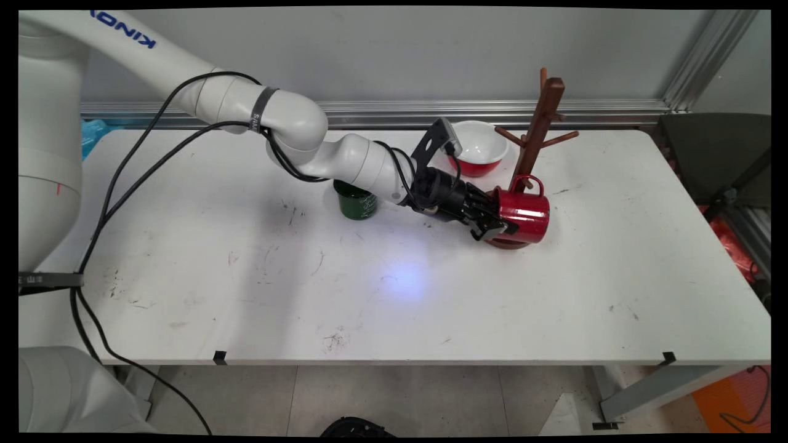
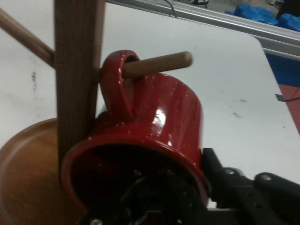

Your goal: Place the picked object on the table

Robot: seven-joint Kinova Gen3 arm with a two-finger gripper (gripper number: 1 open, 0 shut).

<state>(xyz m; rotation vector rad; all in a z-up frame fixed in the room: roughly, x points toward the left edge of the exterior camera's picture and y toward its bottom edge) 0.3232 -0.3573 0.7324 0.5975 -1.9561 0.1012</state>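
Hand view shows the pincer [image 2: 187,197] clenched on the rim of a red mug [image 2: 154,126], whose handle hangs over a peg of the wooden mug tree [image 2: 77,70] on the desk [image 1: 369,295], near a green cup [image 1: 356,202].

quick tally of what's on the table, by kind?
Mugs: 2, a red mug hung on a peg, in the gripper, and a green mug
Bowls: 1, bowl
Mug trees: 1, tree
Total: 4

Looks like a robotics lab: scuffed white table [image 1: 431,295], aluminium framing [image 1: 492,112] along the wall (cables dangling too).
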